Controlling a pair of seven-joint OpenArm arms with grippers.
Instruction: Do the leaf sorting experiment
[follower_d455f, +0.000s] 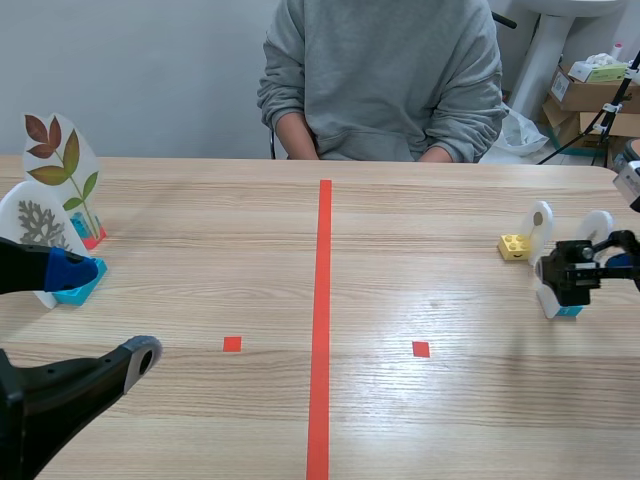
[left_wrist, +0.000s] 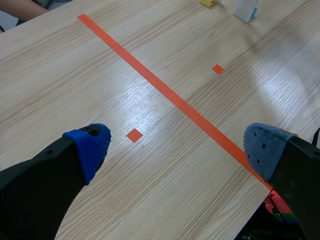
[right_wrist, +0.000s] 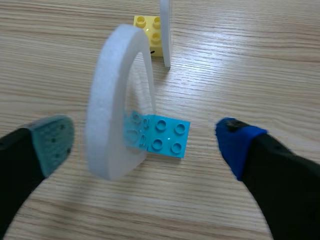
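Blue and grey-green dotted pads mark the right jaws, which stand wide open with nothing in them: the grey-green pad (right_wrist: 52, 142) is on one side and the blue pad (right_wrist: 235, 142) on the other. Between them, touching neither, a white foam card (right_wrist: 117, 100) stands upright on a light-blue brick (right_wrist: 165, 135). The card has a rounded, leaf-like outline and is seen almost edge-on, so no leaf picture can be made out on it. Just ahead of it a yellow brick (right_wrist: 147, 32) carries a second white card (right_wrist: 165, 30), also upright. In the scene view this group lies well to the right of the long orange-red tape line (follower_d455f: 323, 320) that runs down the middle of the table (follower_d455f: 200, 250).

Well to the left of that line, the left jaws are also wide open and hold nothing. Their two blue pads (left_wrist: 92, 147) hang over bare wood, and a small orange square (left_wrist: 134, 134) lies on the table between them. Farther left of the line stand two more cards. A tall one (follower_d455f: 62, 165) shows a sprig of dark red, brown and green leaves and sits in a red brick (follower_d455f: 92, 238). A lower one (follower_d455f: 35, 225) shows a grey, feathery leaf and sits in a blue brick (follower_d455f: 80, 290), partly behind one finger of the left arm.

At the far end of the line a person in a grey sweatshirt (follower_d455f: 385, 75) sits across the table, forearms at its edge.
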